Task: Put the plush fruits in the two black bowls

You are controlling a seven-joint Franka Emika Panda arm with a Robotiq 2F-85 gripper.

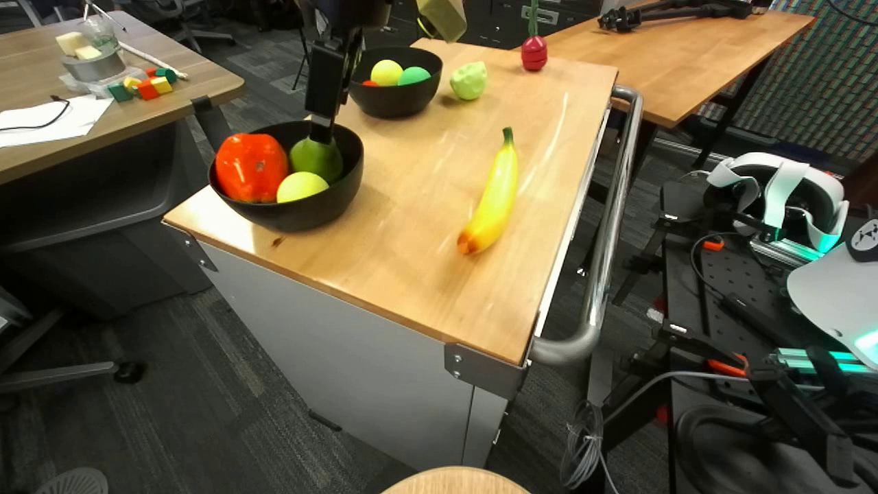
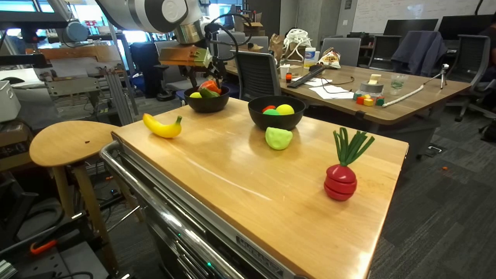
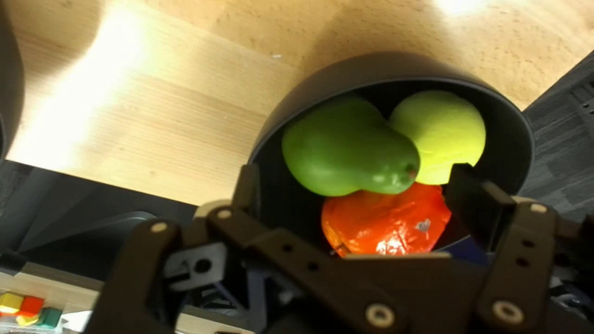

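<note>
Wooden stool point(image 2: 69, 141), desk point(image 2: 424, 97) with colored blocks point(image 2: 368, 102)

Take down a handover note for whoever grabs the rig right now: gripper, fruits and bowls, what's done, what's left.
Gripper: open, holding nothing, over a black bowl.
In that bowl: pear-shaped green fruit, yellow-green fruit, big red fruit.
In the second bowl: yellow fruit, mint-green fruit, partly hidden red piece.
On the wooden top: banana, pale green piece near the second bowl, red vegetable with green leaves.
Done: three fruits visible in each bowl.
Left: bowl the banana, pale green piece and red vegetable.
</note>
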